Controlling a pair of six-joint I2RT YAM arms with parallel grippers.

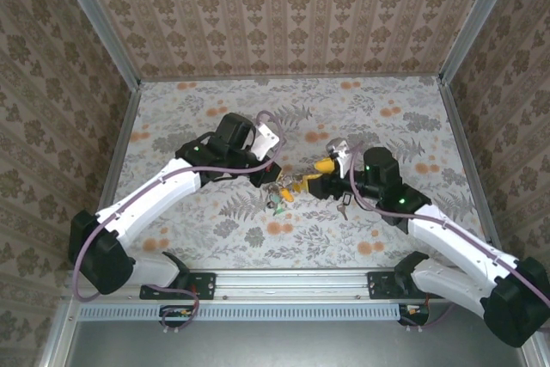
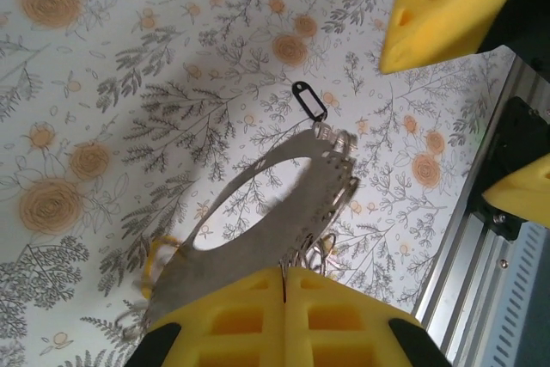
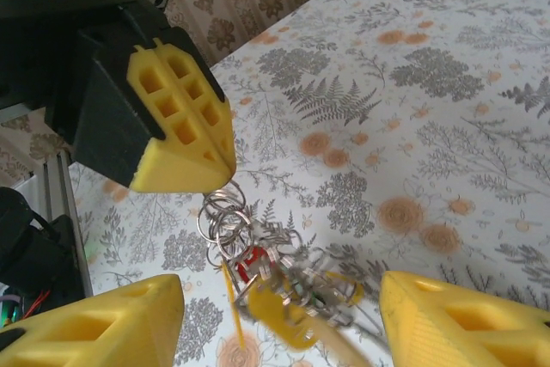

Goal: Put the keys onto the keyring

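My left gripper (image 2: 284, 274) is shut on the keyring (image 2: 275, 212), a wide grey loop that juts out from its yellow fingers above the table. In the right wrist view, small silver rings (image 3: 222, 217) hang below the left gripper's fingers (image 3: 185, 131). Under them dangles a blurred bunch of keys (image 3: 288, 294) with red and yellow heads. My right gripper (image 3: 282, 288) is open, one finger on each side of that bunch. In the top view the two grippers meet at mid-table, left (image 1: 273, 174) and right (image 1: 316, 173). A small dark key (image 2: 309, 100) lies loose on the table (image 1: 342, 209).
The flowered table (image 1: 215, 118) is walled by patterned panels at the back and sides. An aluminium rail (image 1: 284, 285) runs along the near edge, carrying both arm bases. The right gripper's yellow fingers (image 2: 447, 6) reach into the left wrist view.
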